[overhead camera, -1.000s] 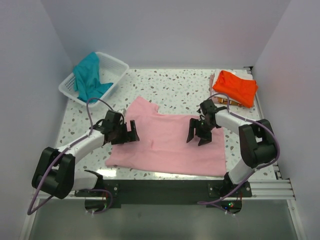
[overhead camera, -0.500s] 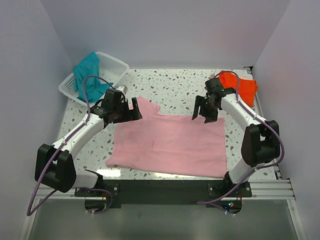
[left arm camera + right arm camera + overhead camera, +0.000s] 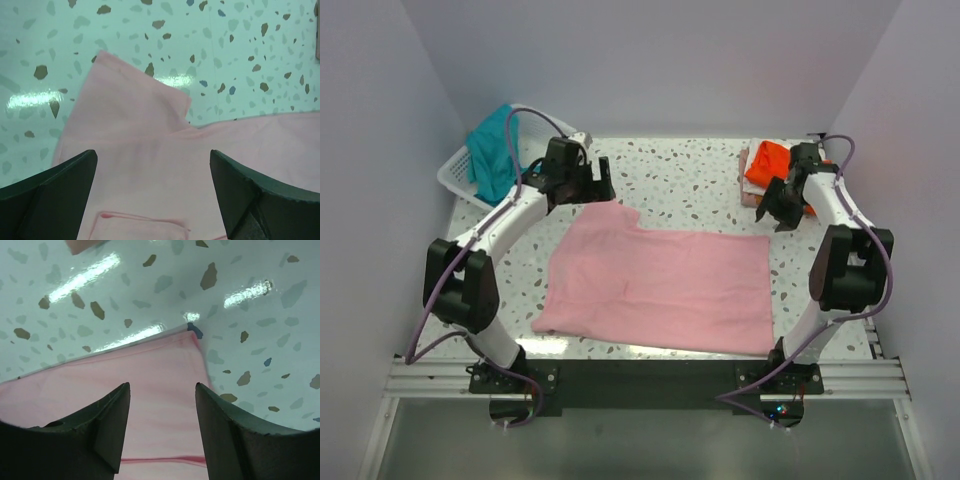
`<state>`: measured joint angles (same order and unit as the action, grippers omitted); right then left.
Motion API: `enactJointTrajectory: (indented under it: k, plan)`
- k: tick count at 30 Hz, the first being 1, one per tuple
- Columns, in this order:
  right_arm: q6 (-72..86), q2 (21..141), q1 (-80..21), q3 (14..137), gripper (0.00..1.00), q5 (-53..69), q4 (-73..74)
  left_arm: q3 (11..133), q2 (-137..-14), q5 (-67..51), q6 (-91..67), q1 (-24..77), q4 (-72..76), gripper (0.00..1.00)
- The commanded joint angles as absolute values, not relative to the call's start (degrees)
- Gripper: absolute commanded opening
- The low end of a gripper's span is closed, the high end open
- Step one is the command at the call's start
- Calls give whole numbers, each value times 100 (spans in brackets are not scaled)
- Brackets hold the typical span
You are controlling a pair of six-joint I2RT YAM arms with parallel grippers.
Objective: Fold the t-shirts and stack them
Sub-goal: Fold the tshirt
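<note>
The light pink t-shirt (image 3: 660, 285) lies spread flat on the middle of the speckled table (image 3: 690, 190), one sleeve jutting out at its far left corner. The bright orange t-shirt (image 3: 767, 160) sits folded at the far right. The teal t-shirt (image 3: 492, 150) is bunched in the white lattice basket (image 3: 455, 178) at the far left. Both arms stretch toward the far side. The left gripper (image 3: 153, 159) hangs above the jutting sleeve, jaws wide apart and empty. The right gripper (image 3: 162, 389) hangs over the shirt's far right corner, jaws likewise apart and empty. A second ago both grippers were low over the shirt's middle; they have since risen and moved away, toward the basket and the orange t-shirt.
</note>
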<state>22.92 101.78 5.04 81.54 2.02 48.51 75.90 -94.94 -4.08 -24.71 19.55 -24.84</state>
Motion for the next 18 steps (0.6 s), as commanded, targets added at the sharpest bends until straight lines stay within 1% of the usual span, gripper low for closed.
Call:
enactJointTrajectory:
  k: [1,7,10,18]
  plan:
    - [2180,10388,676,8385,57,97,4711,8294,-9843,-308,-2347,1969,-2153,100]
    - [2215,10669,712,8016,53,-69,4316,9086,-10590,-545,-2399,1969,-2390,100]
    - [2215,10801,747,7902,52,-44,4149,9158,-10731,-562,-2408,1969,-2452,100]
    - [2206,11048,765,7884,43,-79,3999,9281,-10960,-624,-2338,1916,-2549,100]
